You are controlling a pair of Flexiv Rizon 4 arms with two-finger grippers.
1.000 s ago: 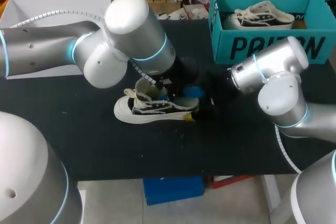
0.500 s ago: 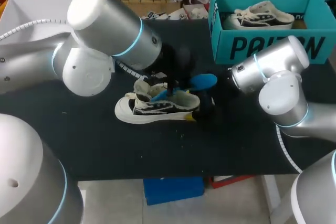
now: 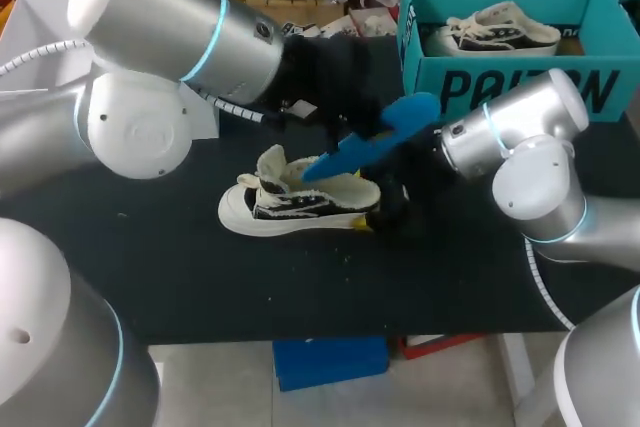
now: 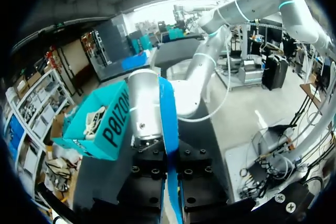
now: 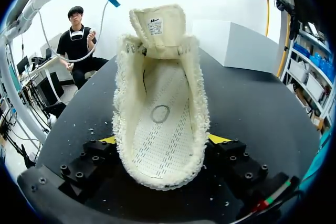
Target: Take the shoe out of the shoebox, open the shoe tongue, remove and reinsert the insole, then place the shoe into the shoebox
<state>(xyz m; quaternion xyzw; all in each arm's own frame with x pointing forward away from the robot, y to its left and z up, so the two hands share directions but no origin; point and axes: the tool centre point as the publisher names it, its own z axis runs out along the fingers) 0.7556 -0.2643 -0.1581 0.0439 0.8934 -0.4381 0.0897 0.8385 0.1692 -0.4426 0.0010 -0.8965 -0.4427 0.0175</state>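
The cream and black shoe (image 3: 290, 202) stands upright on the black table, with its tongue (image 5: 157, 27) folded back. My right gripper (image 3: 385, 209) is shut on the heel; in the right wrist view the shoe (image 5: 160, 114) fills the gap between the fingers (image 5: 218, 139). Above the shoe, the blue insole (image 3: 375, 137) hangs clear of it, pinched in my left gripper (image 3: 350, 142). In the left wrist view the insole (image 4: 169, 129) stands up from the shut jaws of the left gripper (image 4: 170, 203). The teal shoebox (image 3: 500, 87) stands at the back right.
A second shoe (image 3: 500, 32) lies inside the shoebox. A white box (image 3: 60, 17) sits at the back left of the table. My right arm (image 3: 530, 157) stands just in front of the shoebox.
My left arm has risen and drawn the blue insole up and to the right, out of the shoe. The right gripper and the shoe have stayed put.
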